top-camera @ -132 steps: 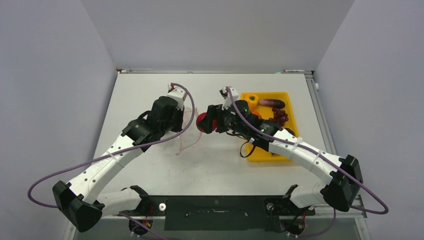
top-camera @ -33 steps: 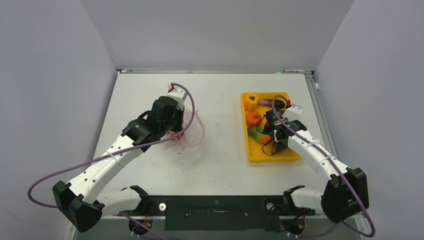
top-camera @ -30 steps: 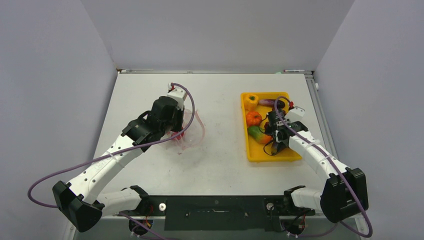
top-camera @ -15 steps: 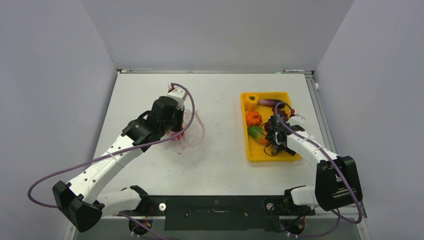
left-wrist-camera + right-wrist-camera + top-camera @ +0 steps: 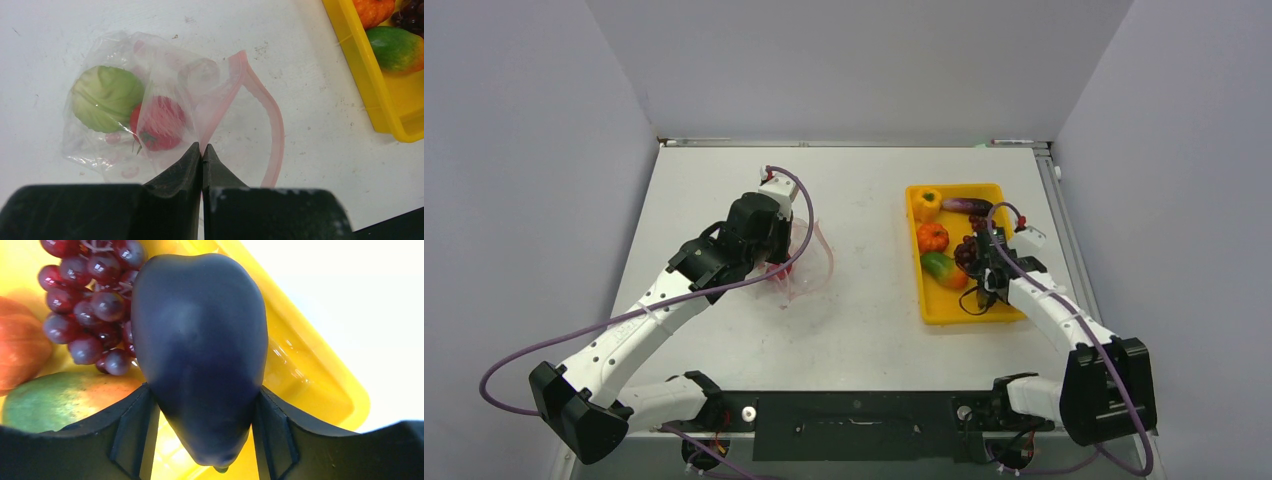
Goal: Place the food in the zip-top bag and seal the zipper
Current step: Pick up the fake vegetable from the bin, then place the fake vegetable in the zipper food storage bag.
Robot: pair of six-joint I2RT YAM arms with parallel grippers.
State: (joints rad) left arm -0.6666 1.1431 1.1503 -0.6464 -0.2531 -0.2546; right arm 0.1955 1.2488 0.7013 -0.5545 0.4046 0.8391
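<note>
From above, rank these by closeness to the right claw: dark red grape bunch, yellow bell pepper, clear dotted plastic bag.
1. Dark red grape bunch, beside the right gripper.
2. Yellow bell pepper, yellow tray's far-left corner.
3. Clear dotted plastic bag, far left.

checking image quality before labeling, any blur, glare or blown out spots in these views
Right wrist: the dark purple piece fills the frame and looks soft, the table behind is blown out white, glare streaks on the yellow tray. Left wrist: sharp, small glints on the zip-top bag. Top external: even light, soft shadows, no blur.
</note>
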